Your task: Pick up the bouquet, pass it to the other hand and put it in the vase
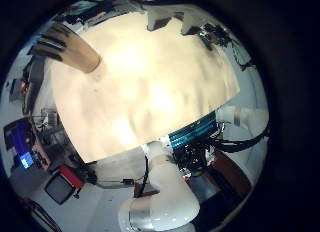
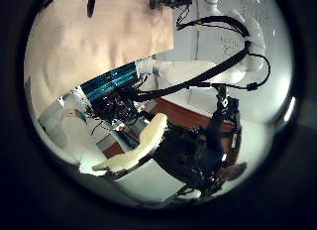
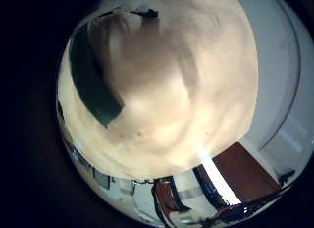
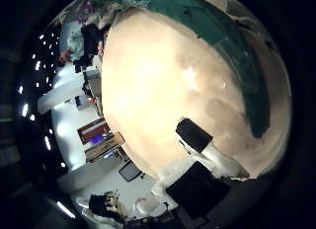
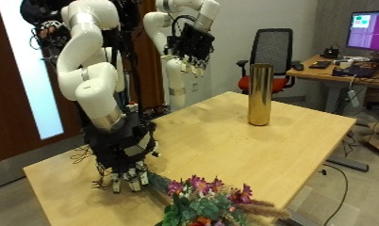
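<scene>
Bouquet point(image 5: 208, 200) just beside right robot hand point(image 5: 124, 169), fingers hanging open above desk point(image 5: 227, 132); left robot hand point(image 5: 189, 49) open, well apart; vase point(image 5: 258, 94) farther.

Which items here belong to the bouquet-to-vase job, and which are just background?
Job items: bouquet at the table's near edge; gold vase standing upright on the table; right hand beside the bouquet; left hand raised above the table.

Background: office chair; monitor; desk.
</scene>
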`<move>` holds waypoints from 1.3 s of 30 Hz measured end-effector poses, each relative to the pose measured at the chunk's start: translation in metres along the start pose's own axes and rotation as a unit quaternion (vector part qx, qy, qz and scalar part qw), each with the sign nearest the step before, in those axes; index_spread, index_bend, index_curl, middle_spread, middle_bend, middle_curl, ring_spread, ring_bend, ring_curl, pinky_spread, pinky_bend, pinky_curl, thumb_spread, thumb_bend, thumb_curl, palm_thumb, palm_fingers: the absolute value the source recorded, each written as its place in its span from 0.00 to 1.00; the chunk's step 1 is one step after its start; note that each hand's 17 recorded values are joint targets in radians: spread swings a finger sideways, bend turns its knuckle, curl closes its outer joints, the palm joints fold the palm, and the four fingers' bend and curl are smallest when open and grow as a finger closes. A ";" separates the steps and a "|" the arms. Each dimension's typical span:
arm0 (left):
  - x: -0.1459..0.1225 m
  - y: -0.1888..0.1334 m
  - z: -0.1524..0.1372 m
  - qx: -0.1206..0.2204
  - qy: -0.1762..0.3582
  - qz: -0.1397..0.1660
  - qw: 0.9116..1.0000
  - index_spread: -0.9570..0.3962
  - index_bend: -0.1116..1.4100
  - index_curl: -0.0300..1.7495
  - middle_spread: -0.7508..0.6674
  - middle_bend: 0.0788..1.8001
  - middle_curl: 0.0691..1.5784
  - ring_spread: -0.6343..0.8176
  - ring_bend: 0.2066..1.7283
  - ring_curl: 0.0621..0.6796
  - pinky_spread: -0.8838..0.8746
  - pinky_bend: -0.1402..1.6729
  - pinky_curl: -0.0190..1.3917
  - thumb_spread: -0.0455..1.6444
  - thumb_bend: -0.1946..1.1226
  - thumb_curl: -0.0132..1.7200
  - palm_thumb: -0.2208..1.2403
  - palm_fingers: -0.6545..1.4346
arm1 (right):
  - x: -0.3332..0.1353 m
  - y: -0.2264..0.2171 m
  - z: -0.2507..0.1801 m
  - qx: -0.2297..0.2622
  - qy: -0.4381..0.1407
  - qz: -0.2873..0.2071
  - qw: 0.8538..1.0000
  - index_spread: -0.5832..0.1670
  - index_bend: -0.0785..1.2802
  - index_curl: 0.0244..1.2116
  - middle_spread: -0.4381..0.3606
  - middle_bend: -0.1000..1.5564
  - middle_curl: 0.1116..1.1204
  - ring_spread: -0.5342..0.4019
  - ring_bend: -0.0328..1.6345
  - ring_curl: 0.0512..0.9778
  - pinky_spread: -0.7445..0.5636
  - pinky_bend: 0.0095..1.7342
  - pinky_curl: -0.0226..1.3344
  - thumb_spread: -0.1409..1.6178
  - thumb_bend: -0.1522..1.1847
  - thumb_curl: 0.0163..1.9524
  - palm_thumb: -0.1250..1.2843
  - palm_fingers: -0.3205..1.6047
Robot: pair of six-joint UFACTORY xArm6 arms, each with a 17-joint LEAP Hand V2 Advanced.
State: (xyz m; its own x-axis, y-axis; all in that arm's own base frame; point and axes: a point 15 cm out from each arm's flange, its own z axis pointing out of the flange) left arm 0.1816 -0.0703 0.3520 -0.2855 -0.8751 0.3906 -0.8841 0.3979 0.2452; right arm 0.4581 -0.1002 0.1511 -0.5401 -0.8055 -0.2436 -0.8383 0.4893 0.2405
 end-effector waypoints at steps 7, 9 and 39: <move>-0.001 -0.002 0.000 -0.001 -0.002 -0.001 1.000 0.65 0.22 0.25 0.78 0.06 0.14 0.81 0.11 0.25 0.84 0.17 0.18 0.58 0.13 0.18 0.39 0.38 | -0.005 -0.014 0.007 -0.002 0.009 -0.002 1.000 0.71 0.18 0.27 0.72 0.42 0.27 0.60 0.57 0.28 0.78 0.38 0.20 0.67 0.10 0.21 0.56 0.30; -0.001 -0.001 -0.001 0.000 -0.002 -0.001 1.000 0.65 0.22 0.25 0.78 0.06 0.14 0.81 0.11 0.25 0.84 0.17 0.18 0.58 0.13 0.18 0.39 0.38 | -0.006 -0.019 0.008 -0.003 0.010 -0.003 1.000 0.71 0.17 0.25 0.70 0.42 0.27 0.59 0.57 0.27 0.74 0.40 0.20 0.66 0.10 0.21 0.58 0.31; 0.002 0.003 -0.004 0.009 -0.006 0.002 1.000 0.65 0.23 0.25 0.78 0.06 0.14 0.81 0.11 0.24 0.84 0.18 0.18 0.58 0.13 0.18 0.39 0.38 | -0.014 -0.005 -0.112 0.052 -0.014 -0.033 0.998 0.43 0.88 0.67 0.36 0.85 0.61 0.35 0.88 0.59 0.39 0.81 0.45 0.39 0.11 0.37 0.95 0.75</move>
State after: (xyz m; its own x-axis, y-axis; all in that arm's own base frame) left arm 0.1802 -0.0693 0.3573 -0.2930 -0.8766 0.3818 -0.8893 0.3965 0.2278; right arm 0.4783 -0.1287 0.2583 -0.4833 -0.8290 -0.2815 -0.8750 0.4680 0.1239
